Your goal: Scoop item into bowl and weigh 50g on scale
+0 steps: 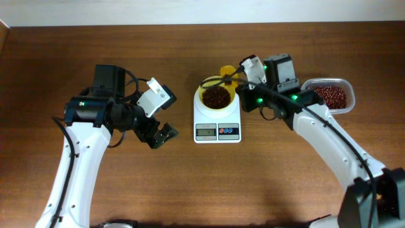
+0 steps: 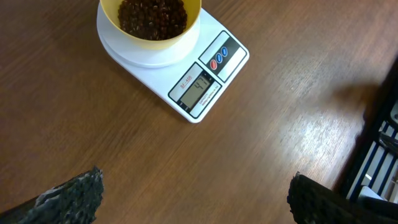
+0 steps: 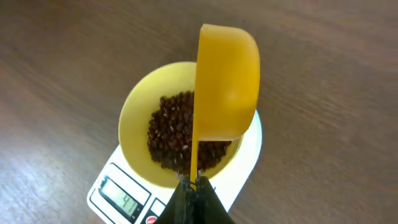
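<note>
The pale-yellow bowl stands on the white scale, filled with dark red-brown beans. The scale shows its grey display plus a red and two blue buttons. My right gripper is shut on the thin handle of a yellow scoop, which is turned on its side above the bowl, with its hollow facing away from the camera. In the overhead view the scoop sits at the bowl's far rim. My left gripper hangs open over bare wood left of the scale, holding nothing.
A clear plastic tub with more beans stands at the right, behind the right arm. Dark equipment shows at the right edge of the left wrist view.
</note>
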